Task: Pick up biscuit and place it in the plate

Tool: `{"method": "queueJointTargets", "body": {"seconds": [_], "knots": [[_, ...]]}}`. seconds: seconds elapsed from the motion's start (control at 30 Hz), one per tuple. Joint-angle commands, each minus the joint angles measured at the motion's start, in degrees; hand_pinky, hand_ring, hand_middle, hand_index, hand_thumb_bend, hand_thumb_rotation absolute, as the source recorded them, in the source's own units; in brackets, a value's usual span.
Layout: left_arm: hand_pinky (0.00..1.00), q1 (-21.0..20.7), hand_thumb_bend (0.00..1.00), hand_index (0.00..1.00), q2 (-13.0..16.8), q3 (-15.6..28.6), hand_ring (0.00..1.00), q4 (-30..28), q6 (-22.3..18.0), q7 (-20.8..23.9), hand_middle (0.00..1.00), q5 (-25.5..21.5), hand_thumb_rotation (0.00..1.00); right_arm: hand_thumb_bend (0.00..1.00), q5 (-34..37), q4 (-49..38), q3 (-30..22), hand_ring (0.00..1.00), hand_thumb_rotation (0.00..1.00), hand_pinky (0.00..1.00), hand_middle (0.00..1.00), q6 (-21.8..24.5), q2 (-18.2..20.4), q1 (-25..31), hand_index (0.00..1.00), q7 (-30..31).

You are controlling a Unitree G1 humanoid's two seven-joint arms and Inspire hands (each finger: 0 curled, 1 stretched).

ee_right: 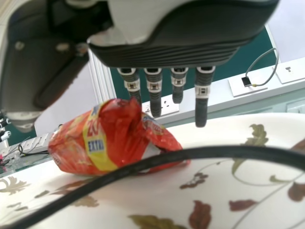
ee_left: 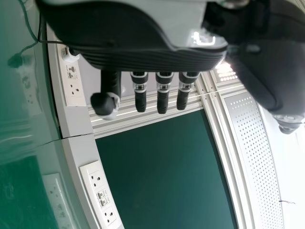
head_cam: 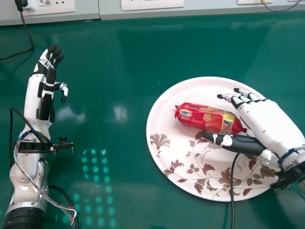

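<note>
The round plate (head_cam: 159, 112) sits right of centre in the head view, its rim well apart from the left hand (head_cam: 47, 81) at upper left, with a wide stretch of green counter (head_cam: 119, 67) between. The packet (head_cam: 198, 116), the biscuit of the task, lies on its side on the plate, above its middle and inside the rim, leaving room around it to the left and below. The right hand (head_cam: 269, 121) comes in from the right edge over the plate's right side. Its fingers (head_cam: 237, 100) are straight and spread a little, at the packet's upper right; its thumb (head_cam: 238, 142) reaches along the packet's lower side. The right wrist view shows the packet between thumb and fingers, nothing curled round it. The left hand's fingers are held apart from its thumb, close to straight.

The packet is a rounded tube in shiny, creased red wrap with a yellow band and crimped ends. The plate is smooth and pale, with brown leaves and thin curling stems; the counter is glossy. One black cable (head_cam: 232, 191) runs down over the plate to the bottom edge.

Count: one packet, one plate, two hands, at least three socket panels (head_cam: 151, 4) along the top.
</note>
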Motion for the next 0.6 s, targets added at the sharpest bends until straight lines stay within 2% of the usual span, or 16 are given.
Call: {"method": "queueJointTargets", "body": {"seconds": [0.0,0.1,0.2,0.37,0.47,0.57], "knots": [[0.00,4.6,1.00,1.00,-3.9,-1.6,1.00,5.4,-1.1,-0.2,0.99,0.2,0.84,1.00,0.3,0.3,-0.5,0.87,0.77,0.74,0.94,-0.1,0.2,-0.4,0.97,-0.5],[0.00,4.3,1.00,1.00,-4.0,-1.6,1.00,6.2,-1.6,0.0,0.98,0.5,0.84,1.00,2.4,0.2,-1.6,0.87,0.76,0.74,0.94,1.4,0.8,-1.9,0.97,0.1],[0.00,4.1,1.00,1.00,-4.1,-1.5,1.00,6.5,-1.9,0.6,0.97,0.9,0.84,1.00,5.2,-1.9,-3.3,0.89,0.76,0.77,0.96,5.7,1.0,-4.5,0.99,2.6],[0.00,3.5,1.00,1.00,-4.1,-1.6,1.00,7.7,-2.8,1.2,0.98,1.5,0.86,0.96,7.8,-3.3,-5.2,0.81,0.70,0.67,0.91,9.6,0.4,-10.8,0.94,3.7],[0.00,2.6,1.00,1.00,-4.3,-1.6,1.00,8.9,-3.6,1.0,0.97,1.2,0.85,0.94,9.7,-3.5,-4.9,0.74,0.63,0.58,0.85,12.1,1.9,-15.0,0.90,3.1],[0.00,2.0,1.00,1.00,-4.6,-1.8,1.00,8.9,-3.4,1.9,0.98,2.0,0.85,0.91,10.8,-3.4,-3.7,0.74,0.61,0.56,0.85,14.7,3.8,-18.4,0.88,2.5]]}}
